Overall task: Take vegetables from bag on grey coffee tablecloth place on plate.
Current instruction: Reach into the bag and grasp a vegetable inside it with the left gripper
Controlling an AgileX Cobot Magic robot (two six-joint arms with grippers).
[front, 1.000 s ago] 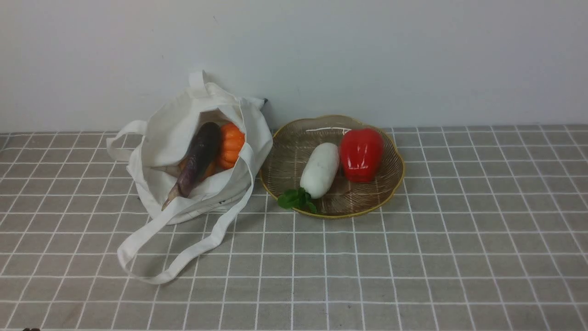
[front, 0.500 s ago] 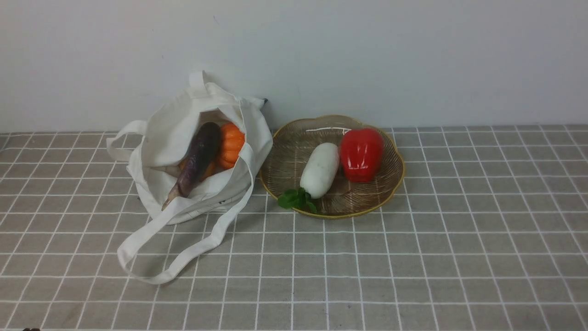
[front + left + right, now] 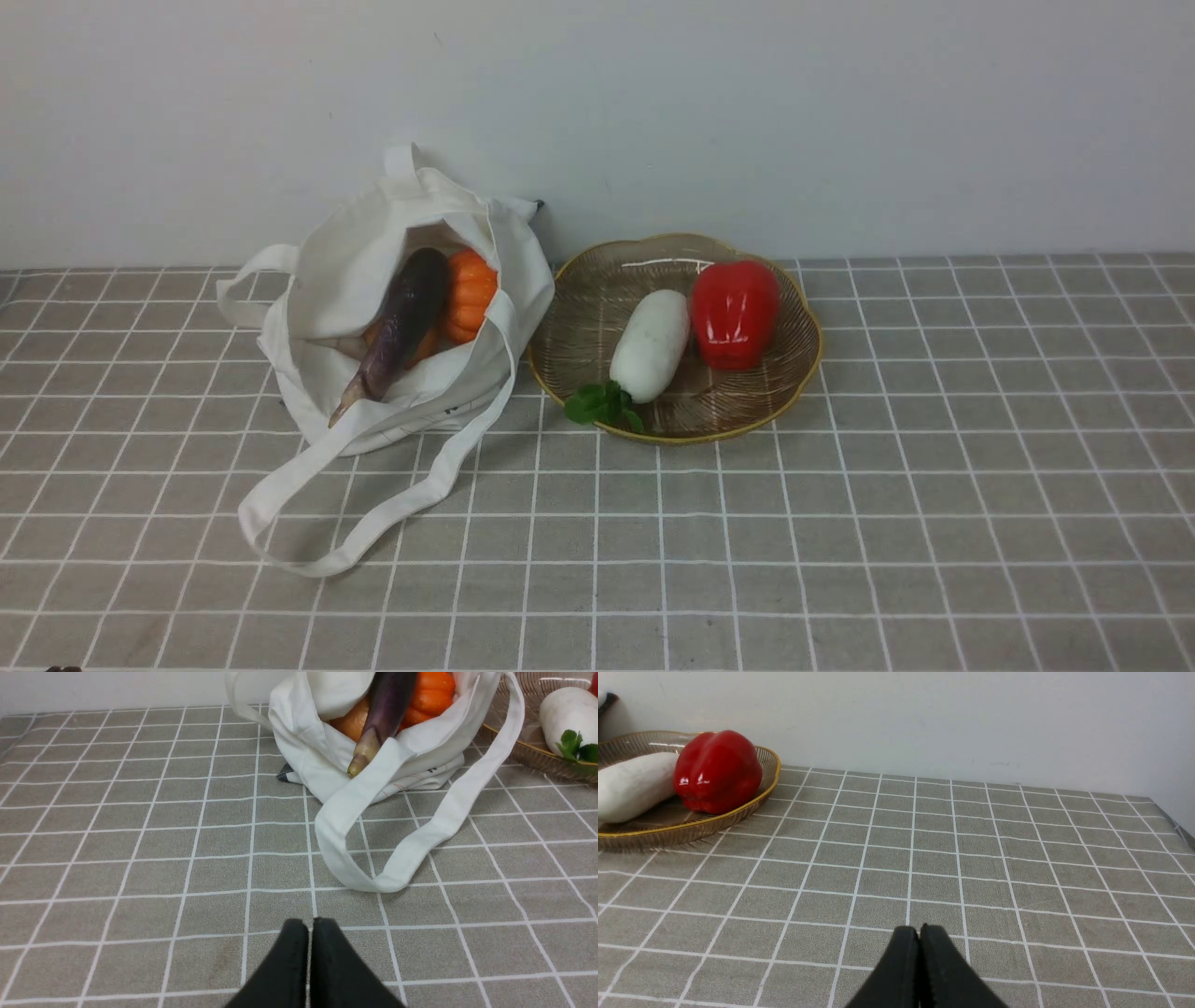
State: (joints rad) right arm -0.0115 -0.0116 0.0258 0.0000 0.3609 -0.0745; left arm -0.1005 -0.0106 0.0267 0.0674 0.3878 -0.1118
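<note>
The white cloth bag [image 3: 355, 271] lies open on the grey checked tablecloth [image 3: 840, 523] at the back left. In it lie a dark-purple eggplant [image 3: 401, 317], a ribbed orange pumpkin [image 3: 470, 291] and a tan-orange one [image 3: 352, 721], partly hidden. The brown ribbed plate [image 3: 579, 317] with a yellow rim stands to the bag's right. My left gripper [image 3: 310, 926] is shut and empty, low over the cloth, well short of the bag's strap [image 3: 373, 877]. My right gripper [image 3: 920, 931] is shut and empty over bare cloth, right of the plate [image 3: 626, 835]. Neither gripper shows in the front view.
On the plate lie a white radish [image 3: 651, 343] with green leaves [image 3: 602, 404] and a glossy red bell pepper [image 3: 735, 311]. The bag's long strap [image 3: 308, 541] loops forward over the cloth. A pale wall stands right behind bag and plate.
</note>
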